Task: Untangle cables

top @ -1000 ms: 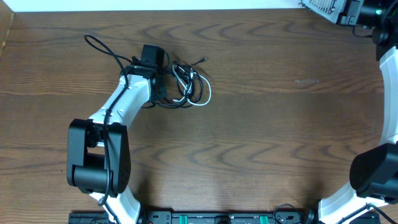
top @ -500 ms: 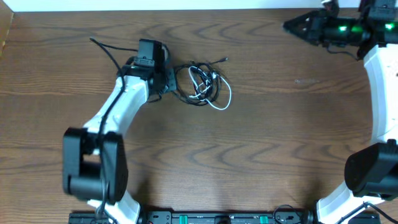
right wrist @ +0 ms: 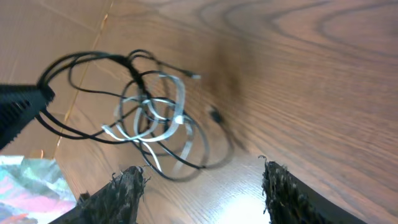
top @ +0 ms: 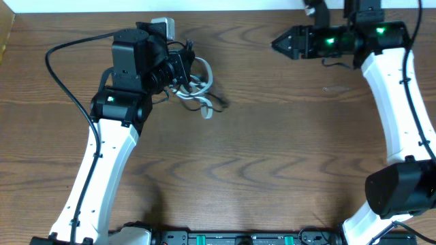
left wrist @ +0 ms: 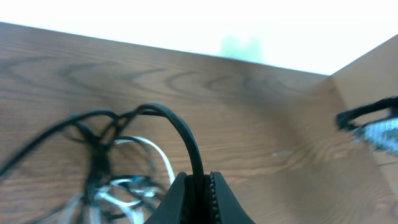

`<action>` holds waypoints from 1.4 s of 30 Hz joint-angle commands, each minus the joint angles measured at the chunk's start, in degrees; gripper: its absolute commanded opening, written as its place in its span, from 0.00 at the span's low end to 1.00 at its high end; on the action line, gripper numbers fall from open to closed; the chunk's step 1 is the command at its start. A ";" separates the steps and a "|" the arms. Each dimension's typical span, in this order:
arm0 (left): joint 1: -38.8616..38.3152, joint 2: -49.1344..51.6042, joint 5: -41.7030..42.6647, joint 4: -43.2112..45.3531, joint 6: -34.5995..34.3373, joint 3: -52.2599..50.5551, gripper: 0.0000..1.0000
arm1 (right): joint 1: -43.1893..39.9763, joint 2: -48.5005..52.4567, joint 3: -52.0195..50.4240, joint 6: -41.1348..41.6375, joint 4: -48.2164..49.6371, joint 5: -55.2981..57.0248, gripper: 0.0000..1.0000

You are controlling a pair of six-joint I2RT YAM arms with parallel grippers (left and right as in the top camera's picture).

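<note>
The cables hang as one tangle (top: 194, 85) from my left gripper (top: 178, 68), raised over the table's far left part. The gripper is shut on a loop of the black cable (left wrist: 180, 127), which arches up out of its closed tips (left wrist: 198, 182). The white cable (left wrist: 158, 155) is wound through the black one below, and a black plug end (top: 206, 111) dangles lowest. My right gripper (top: 278, 45) is at the far right, pointing left towards the tangle and well apart from it. Its fingers stand wide open (right wrist: 199, 171) with nothing between them; the knot (right wrist: 149, 106) shows ahead.
The left arm's own thick black wire (top: 58, 61) loops out to the left. The table's far edge (top: 225, 5) runs close behind both grippers. A raised board (top: 5, 34) borders the left side. A colourful object (right wrist: 25, 186) lies beyond that corner.
My left arm has lifted the tangle off the table and pulled it towards the far edge. My right arm has swung in from the far right corner and its jaws have opened.
</note>
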 commanded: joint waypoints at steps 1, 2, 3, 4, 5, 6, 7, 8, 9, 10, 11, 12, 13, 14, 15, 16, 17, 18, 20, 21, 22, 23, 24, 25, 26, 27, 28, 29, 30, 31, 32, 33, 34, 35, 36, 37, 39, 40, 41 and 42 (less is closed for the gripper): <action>0.13 -1.11 1.46 2.56 -4.33 1.70 0.07 | 2.71 0.11 0.26 -1.11 -0.13 2.05 0.60; 0.13 -1.11 1.49 3.28 -5.33 1.70 0.07 | 3.54 0.17 0.26 -0.74 -0.15 3.43 0.60; 0.13 -1.11 1.46 3.52 -5.70 1.70 0.07 | 4.04 0.20 0.26 -0.46 -0.22 4.55 0.60; 0.13 -1.11 1.46 3.91 -6.38 1.70 0.07 | 4.76 0.31 0.26 0.00 -0.35 5.97 0.60; 0.13 -1.11 1.49 4.11 -6.84 1.70 0.07 | 5.51 0.48 0.26 0.37 -0.37 6.93 0.60; 0.13 -1.11 1.49 4.13 -7.21 1.70 0.07 | 6.29 0.66 0.26 0.57 -0.35 7.26 0.60; 0.13 -1.11 1.49 4.13 -7.28 1.70 0.07 | 6.91 0.90 0.26 0.55 -0.26 7.23 0.60; 0.13 -1.11 1.88 3.98 -7.43 1.70 0.07 | 8.41 1.51 0.26 1.05 0.22 7.48 0.60; 0.13 -1.11 2.51 4.00 -7.41 1.70 0.07 | 9.25 1.84 0.26 2.16 0.44 8.22 0.60; 0.13 -1.11 2.95 4.07 -7.45 1.70 0.07 | 10.10 2.47 0.26 3.80 0.63 9.70 0.59; 0.13 -1.11 2.99 4.04 -7.67 1.70 0.07 | 10.99 3.04 0.24 6.67 0.76 11.58 0.60; 0.13 -1.11 2.97 4.04 -7.80 1.70 0.07 | 11.78 3.87 0.26 8.83 0.81 12.96 0.60; 0.13 -1.11 2.97 4.04 -7.82 1.70 0.07 | 12.70 4.72 0.26 11.65 1.05 13.88 0.60; 0.13 -1.11 2.97 4.02 -7.82 1.70 0.07 | 13.60 5.70 0.26 13.88 1.64 14.05 0.60; 0.13 -1.11 2.97 3.87 -7.82 1.70 0.07 | 15.02 7.30 0.26 16.20 3.06 14.05 0.60; 0.13 -1.11 2.97 3.67 -7.85 1.70 0.07 | 15.69 8.04 0.26 17.07 3.78 14.08 0.60; 0.13 -1.09 2.97 3.63 -7.82 1.70 0.07 | 16.55 9.18 0.26 18.47 4.72 14.10 0.60; 0.13 -1.09 2.97 3.45 -7.82 1.70 0.07 | 17.51 10.49 0.26 19.85 5.84 14.10 0.60; 0.13 -1.07 2.97 3.32 -7.82 1.70 0.07 | 18.60 12.33 0.26 21.38 7.06 14.10 0.60; 0.13 -1.05 2.95 3.21 -7.80 1.70 0.07 | 19.04 13.14 0.26 21.97 7.45 14.14 0.60; 0.13 -1.05 2.95 3.19 -7.80 1.70 0.07 | 19.41 13.92 0.26 22.49 7.72 14.56 0.59; 0.13 -1.05 2.95 3.13 -7.80 1.70 0.07 | 20.20 15.96 0.26 23.74 7.50 16.37 0.59; 0.13 -1.05 2.95 3.13 -7.80 1.70 0.07 | 20.41 16.79 0.26 23.74 7.21 16.83 0.59; 0.13 -1.05 2.93 3.15 -7.78 1.70 0.07 | 20.50 17.88 0.26 23.74 6.73 17.62 0.56; 0.13 -1.05 2.91 3.19 -7.78 1.70 0.08 | 20.52 18.84 0.26 23.74 5.99 18.56 0.54; 0.15 -1.05 2.86 3.23 -7.78 1.70 0.07 | 20.50 19.76 0.26 23.74 5.22 19.61 0.51; 0.15 -1.05 2.71 3.21 -7.76 1.70 0.07 | 20.41 20.48 0.26 23.71 4.39 21.00 0.49; 0.15 -1.05 2.69 3.23 -7.72 1.70 0.07 | 20.15 21.29 0.26 23.71 3.26 23.23 0.45; 0.15 -1.05 2.69 3.23 -7.52 1.70 0.07 | 19.80 21.86 0.26 23.69 2.23 25.62 0.42; 0.15 -1.05 2.36 3.23 -7.50 1.70 0.07 | 19.23 22.43 0.26 23.69 1.18 28.44 0.39; 0.17 -1.05 2.01 3.23 -7.30 1.70 0.07 | 18.58 22.51 0.26 23.67 0.26 31.17 0.32; 0.20 -1.05 1.31 3.21 -7.32 1.70 0.07 | 17.88 22.64 0.26 23.67 -0.37 33.73 0.27; 0.24 -1.05 0.31 3.21 -7.06 1.70 0.07 | 16.57 22.64 0.26 23.21 -1.09 37.11 0.20; 0.31 -1.05 -0.39 3.19 -6.99 1.70 0.07 | 15.56 22.62 0.26 22.14 -1.27 38.36 0.14; 0.39 -1.05 -0.90 3.21 -6.88 1.70 0.07 | 14.62 22.62 0.26 20.72 -1.29 38.51 0.12; 0.61 -1.05 -1.40 3.17 -6.88 1.70 0.07 | 13.07 22.62 0.26 19.28 -1.40 38.42 0.08; 1.57 -1.05 -2.08 2.86 -6.64 1.70 0.07 | 9.86 22.62 0.26 16.09 -1.90 38.25 0.01; 1.92 -1.05 -2.51 2.60 -6.21 1.68 0.07 | 8.94 22.62 0.26 15.13 -1.99 38.25 0.01; 2.51 -1.05 -4.46 1.55 -6.01 1.68 0.07 | 6.78 22.60 0.31 13.51 -2.01 38.34 0.01; 3.06 -1.05 -7.74 -0.37 -6.01 1.68 0.07 | 5.05 22.58 0.50 12.44 -2.01 38.47 0.01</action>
